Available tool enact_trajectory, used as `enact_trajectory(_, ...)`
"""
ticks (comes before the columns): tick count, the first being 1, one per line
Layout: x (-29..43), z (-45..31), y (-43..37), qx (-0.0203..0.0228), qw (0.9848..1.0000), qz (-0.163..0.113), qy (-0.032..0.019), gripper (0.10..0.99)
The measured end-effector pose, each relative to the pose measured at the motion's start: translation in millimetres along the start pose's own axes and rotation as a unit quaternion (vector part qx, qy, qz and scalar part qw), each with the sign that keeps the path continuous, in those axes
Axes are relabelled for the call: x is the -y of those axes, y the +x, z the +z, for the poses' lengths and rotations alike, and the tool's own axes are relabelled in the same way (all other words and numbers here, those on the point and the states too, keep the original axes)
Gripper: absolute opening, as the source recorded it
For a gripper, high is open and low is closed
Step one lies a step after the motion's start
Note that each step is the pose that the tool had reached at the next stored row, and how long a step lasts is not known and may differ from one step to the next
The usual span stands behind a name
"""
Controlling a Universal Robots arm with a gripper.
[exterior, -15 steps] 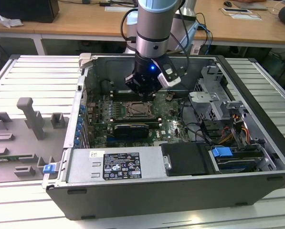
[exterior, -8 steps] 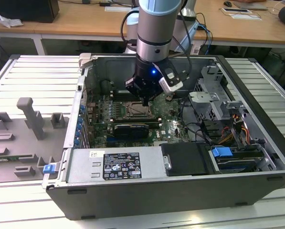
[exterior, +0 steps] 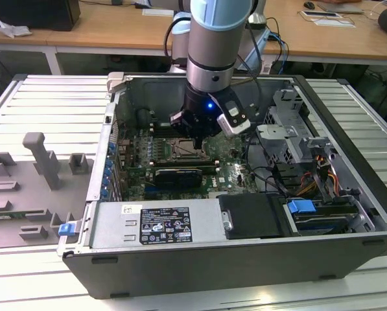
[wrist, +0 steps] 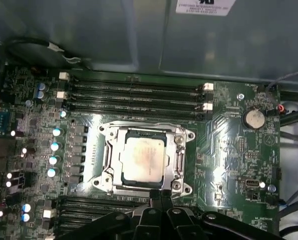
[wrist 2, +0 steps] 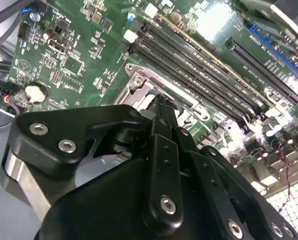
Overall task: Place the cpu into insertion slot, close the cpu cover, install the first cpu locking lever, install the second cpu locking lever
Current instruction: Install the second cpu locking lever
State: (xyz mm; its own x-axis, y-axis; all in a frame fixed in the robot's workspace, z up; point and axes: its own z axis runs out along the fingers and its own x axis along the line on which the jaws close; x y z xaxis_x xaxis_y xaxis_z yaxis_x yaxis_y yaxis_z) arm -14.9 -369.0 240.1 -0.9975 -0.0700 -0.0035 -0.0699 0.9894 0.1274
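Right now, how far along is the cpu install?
The cpu already sits in the insertion slot, and the cpu cover looks closed over it. The hand hovers at the socket's edge. Whether either locking lever is latched, I cannot tell.

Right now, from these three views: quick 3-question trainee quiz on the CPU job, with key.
1. True or false: the cpu already lies in the insertion slot in the first wrist view.
2. Where is the gripper in the first wrist view? A) over the coin cell B) at the socket's edge, right by the cpu cover C) outside the case
3. Fill in: in the exterior view the arm reaches down into the open computer ____.

Key: 1 true. 2 B. 3 case.
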Motion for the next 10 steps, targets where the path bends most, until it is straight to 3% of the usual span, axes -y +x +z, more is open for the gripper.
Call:
enact_trajectory(5,8.6,1.2,1.2,0.0000,1.0000,0.000,-0.0007,0.106)
enact_trajectory(10,10.5,1.1,13.5,0.0001,1.0000,0.000,-0.0016,0.106)
